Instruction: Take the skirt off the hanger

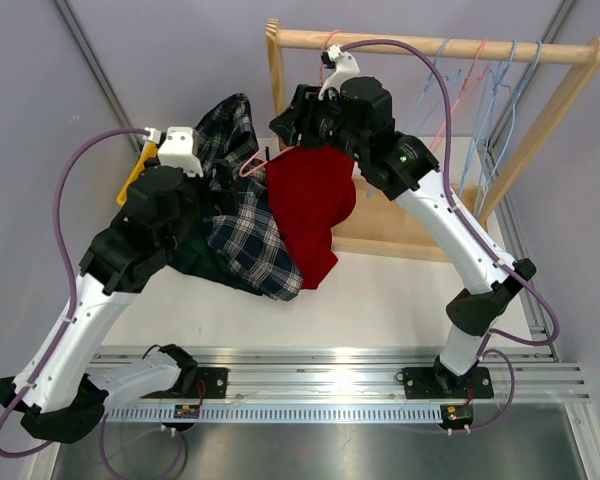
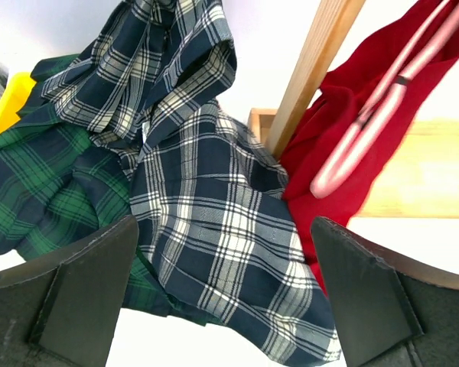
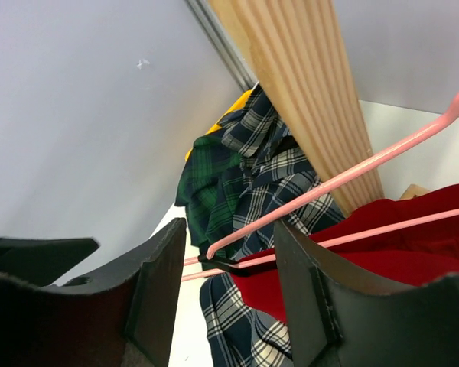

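Note:
A red skirt [image 1: 310,200] hangs on a pink hanger [image 1: 252,164] at the left end of the wooden rack [image 1: 430,45]. My right gripper [image 1: 292,125] is at the skirt's top edge. In the right wrist view it [image 3: 229,229] is open, and the pink hanger [image 3: 329,183] bars and a black clip [image 3: 229,265] on the red skirt [image 3: 382,260] lie between its fingers. My left gripper [image 1: 220,188] is open and empty above the plaid pile. In the left wrist view it [image 2: 223,225] has the red skirt [image 2: 344,92] and hanger [image 2: 359,138] to its upper right.
A pile of navy and green plaid skirts [image 1: 245,230] lies on the white table left of the rack, over a yellow item [image 1: 132,180]. Several empty blue and pink hangers [image 1: 490,80] hang at the rod's right end. The rack's upright post [image 2: 310,69] stands beside the red skirt.

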